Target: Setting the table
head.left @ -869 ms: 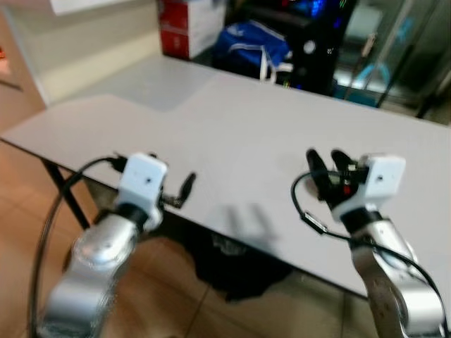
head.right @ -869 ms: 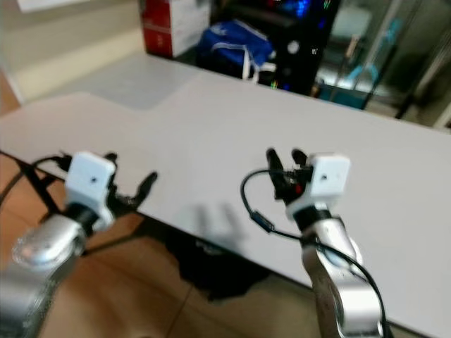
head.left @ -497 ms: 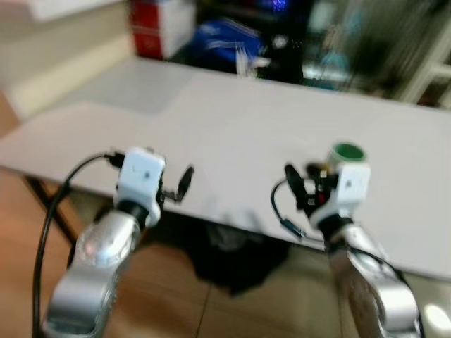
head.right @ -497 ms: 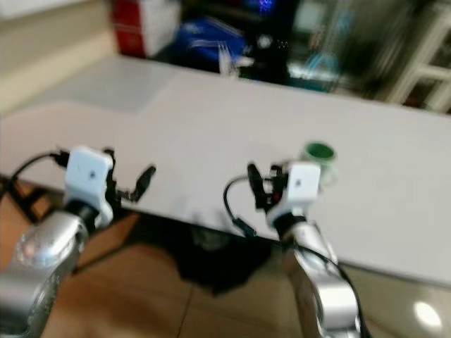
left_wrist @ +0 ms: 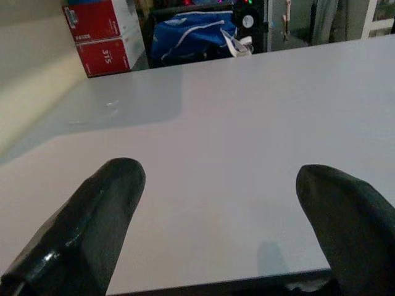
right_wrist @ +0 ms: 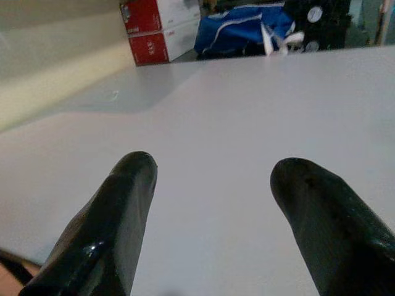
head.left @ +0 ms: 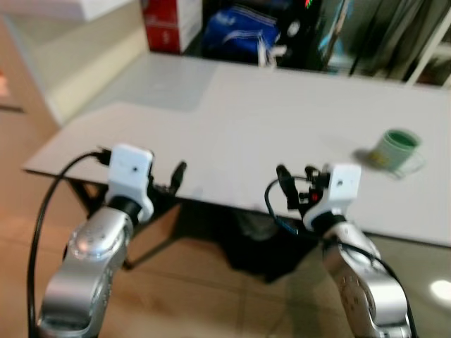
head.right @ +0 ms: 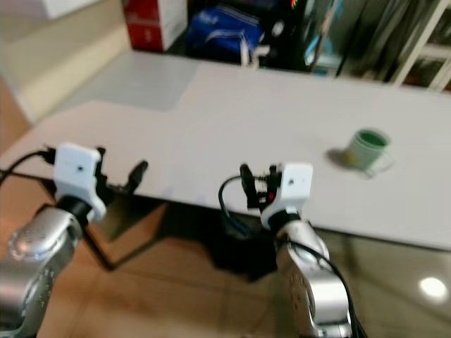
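Note:
A green mug (head.left: 396,148) stands upright on the white table (head.left: 282,113), far to the right. Both grippers hover at the table's near edge, well short of the mug. My left gripper (head.left: 169,180) is at the left part of that edge, open and empty; in the left wrist view its two black fingers (left_wrist: 92,228) stand wide apart over bare tabletop. My right gripper (head.left: 294,189) is near the middle of the edge, left of the mug, also open and empty, with its fingers (right_wrist: 327,216) spread in the right wrist view.
A red box (head.left: 171,24) and a blue bag (head.left: 236,39) sit beyond the table's far side. A dark bundle (head.left: 261,246) lies on the tiled floor under the table, beside a black table leg (head.left: 151,250). White shelving (head.right: 423,49) stands at the far right.
The camera has swung right and pulled back, bringing the green mug into view. Both grippers, which were over the tabletop, now sit at its near edge, still open.

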Motion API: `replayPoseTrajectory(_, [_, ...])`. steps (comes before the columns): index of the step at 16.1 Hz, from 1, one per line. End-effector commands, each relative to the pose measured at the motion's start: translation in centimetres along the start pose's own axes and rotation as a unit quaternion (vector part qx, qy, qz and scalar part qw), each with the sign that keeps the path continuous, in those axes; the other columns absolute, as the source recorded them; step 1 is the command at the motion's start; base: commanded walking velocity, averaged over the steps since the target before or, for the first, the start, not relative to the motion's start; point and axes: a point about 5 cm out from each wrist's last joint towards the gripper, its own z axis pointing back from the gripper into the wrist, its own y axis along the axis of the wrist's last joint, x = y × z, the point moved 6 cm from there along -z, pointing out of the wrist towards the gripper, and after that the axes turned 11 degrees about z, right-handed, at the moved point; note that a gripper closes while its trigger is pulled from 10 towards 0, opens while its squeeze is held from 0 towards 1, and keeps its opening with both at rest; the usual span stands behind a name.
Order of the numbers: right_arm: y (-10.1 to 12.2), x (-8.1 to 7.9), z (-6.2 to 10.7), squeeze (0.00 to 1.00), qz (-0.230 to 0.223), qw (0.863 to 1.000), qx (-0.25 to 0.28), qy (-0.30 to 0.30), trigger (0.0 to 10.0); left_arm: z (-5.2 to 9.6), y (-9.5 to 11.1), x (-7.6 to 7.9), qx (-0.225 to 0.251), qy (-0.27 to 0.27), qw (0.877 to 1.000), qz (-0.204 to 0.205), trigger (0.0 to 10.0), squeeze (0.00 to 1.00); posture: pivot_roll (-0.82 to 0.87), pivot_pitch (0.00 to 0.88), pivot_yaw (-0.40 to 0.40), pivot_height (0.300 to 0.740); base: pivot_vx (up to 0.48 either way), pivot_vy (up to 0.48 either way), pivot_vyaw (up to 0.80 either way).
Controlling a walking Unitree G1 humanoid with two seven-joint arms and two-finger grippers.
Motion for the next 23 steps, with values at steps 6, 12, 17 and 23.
replayPoseTrajectory(6, [0.3,1.1,-0.9,0.00,0.036,0.999,0.004,-0.040,10.0,-0.4,0.6,-1.0,0.006,0.014,0.999,-0.029,10.0,0.00,0.04,0.000,-0.005,0.740,0.000,0.480,0.00])
replayPoseTrajectory(12, [1.0,1.2,-1.8,0.00,0.035,0.998,0.009,-0.048,10.0,-0.7,1.3,-1.8,0.022,0.039,0.998,-0.036,10.0,0.00,0.04,0.000,-0.021,0.740,0.000,0.480,-0.40])
replayPoseTrajectory(17, [1.6,1.3,-2.3,0.00,0.040,0.997,0.018,-0.058,10.0,-0.8,1.8,-2.4,0.028,0.050,0.997,-0.041,10.0,0.00,0.04,0.000,-0.026,0.740,0.000,0.480,-0.80])
replayPoseTrajectory(23, [2.7,0.5,-2.4,0.00,0.034,0.998,0.042,-0.029,10.0,-0.8,3.8,-3.0,0.057,0.056,0.995,-0.060,10.0,0.00,0.05,0.000,-0.031,0.740,0.000,0.480,-0.46])
